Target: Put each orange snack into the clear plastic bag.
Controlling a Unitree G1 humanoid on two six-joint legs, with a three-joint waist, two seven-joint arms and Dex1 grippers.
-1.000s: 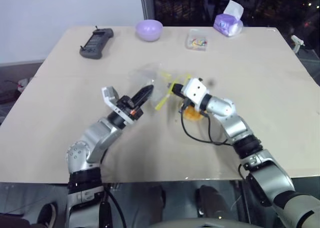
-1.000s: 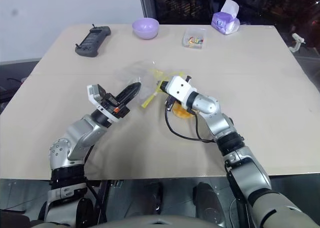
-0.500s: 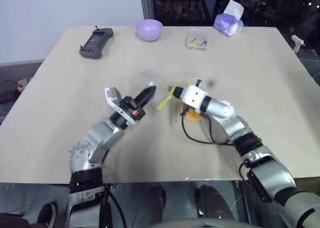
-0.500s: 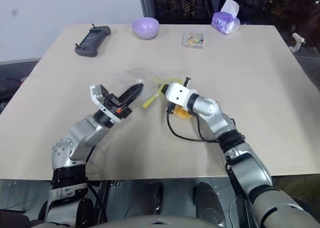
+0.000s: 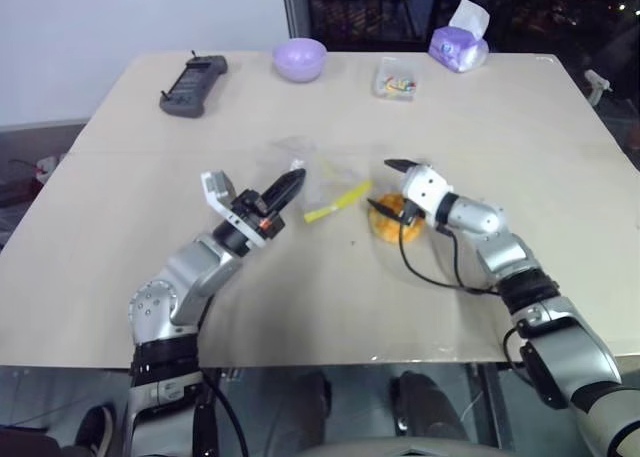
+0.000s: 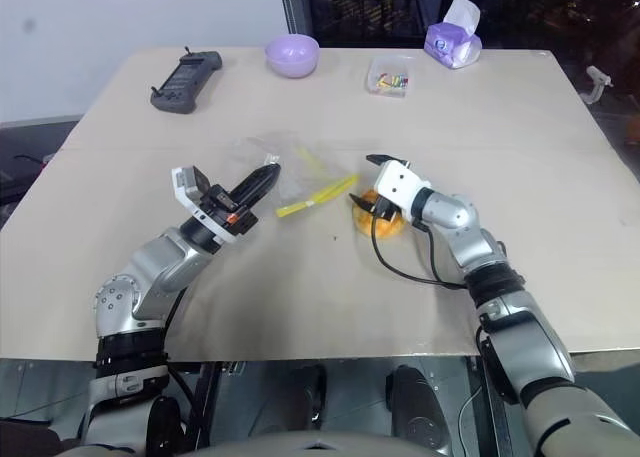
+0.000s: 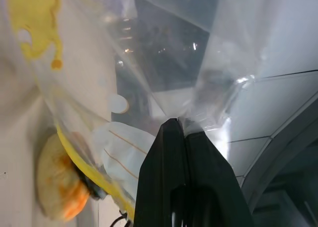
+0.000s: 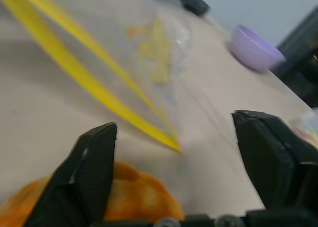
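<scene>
Left gripper (image 5: pixel 288 189) clamped shut on edge of bag (image 5: pixel 318 173), lifted mid-table, yellow strip hanging. Right gripper (image 5: pixel 390 185) spread wide, empty, poised over snack (image 5: pixel 388 227) lying just right of bag. Step: re-gripping bag beside snack, a round orange cross-hatched bun; next, close on bag's yellow edge.

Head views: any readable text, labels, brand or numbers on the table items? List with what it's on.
None can be read.
Black handheld controller: no markings can be made out.
Purple tissue pack: pattern visible, any print too small to read.
Small clear box: colourful bits inside, no legible label.
Clear plastic bag: yellow seal strip, no print legible.
Orange snack and purple bowl: no lettering visible.
</scene>
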